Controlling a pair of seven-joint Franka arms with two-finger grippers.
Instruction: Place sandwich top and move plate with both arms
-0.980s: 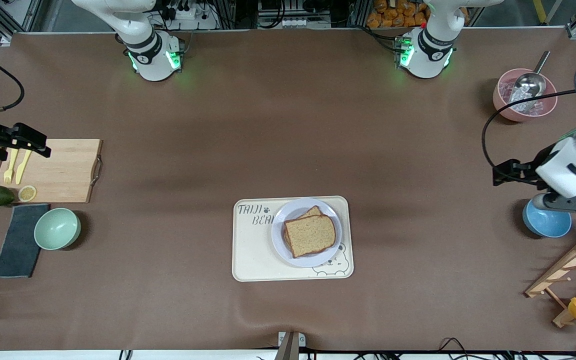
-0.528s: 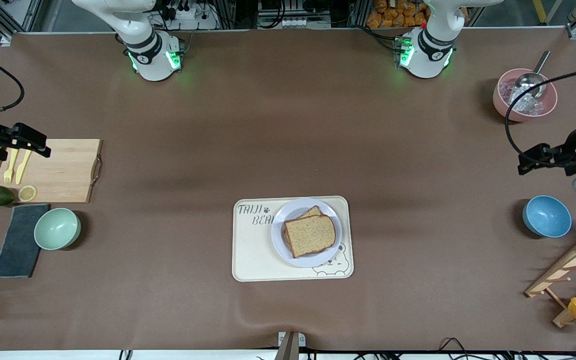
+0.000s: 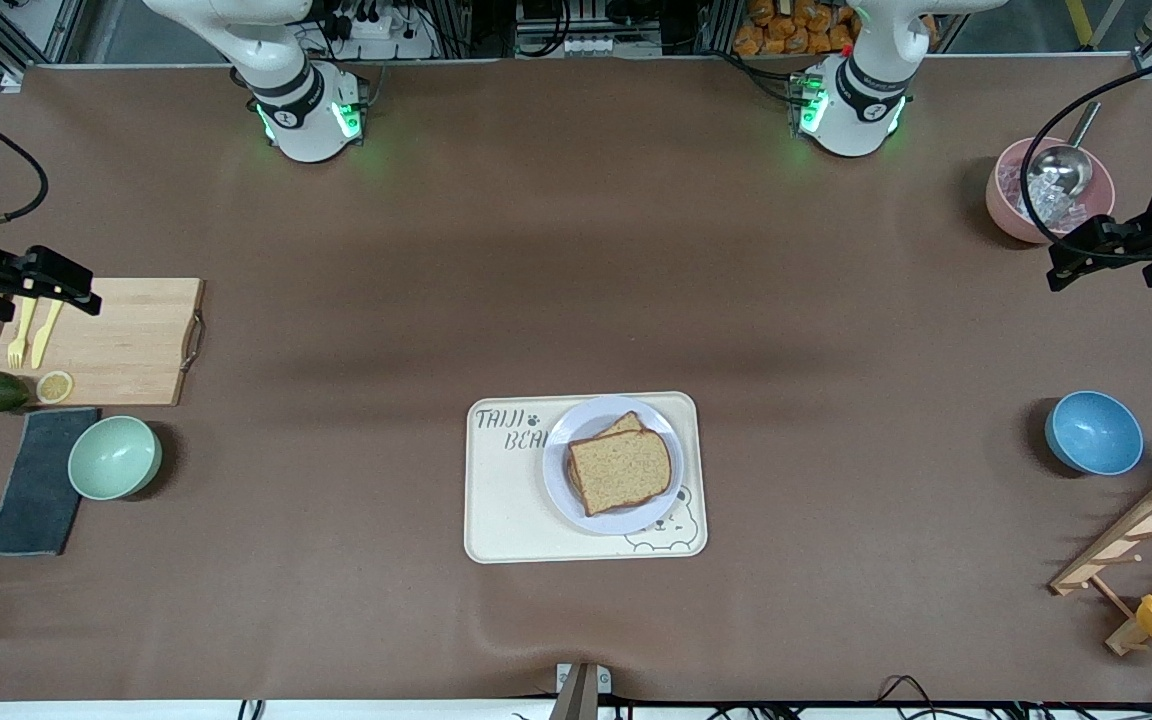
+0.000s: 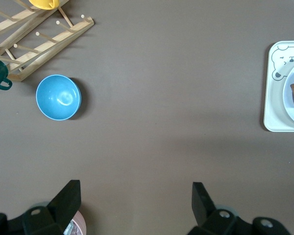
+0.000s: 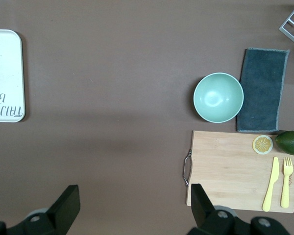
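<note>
On the brown table (image 3: 576,250), the sandwich top (image 3: 621,468) sat on the plate (image 3: 564,487) mid-table; left gripper (image 4: 134,196) and right gripper (image 5: 132,198) hovered at opposite table ends, jaws wide apart, empty.

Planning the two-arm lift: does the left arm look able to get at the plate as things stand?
Probably yes. The left end effector hangs open beside the pink bowl, and only bare table lies between it and the plate on the tray. The sandwich top leaves the rim exposed.
</note>
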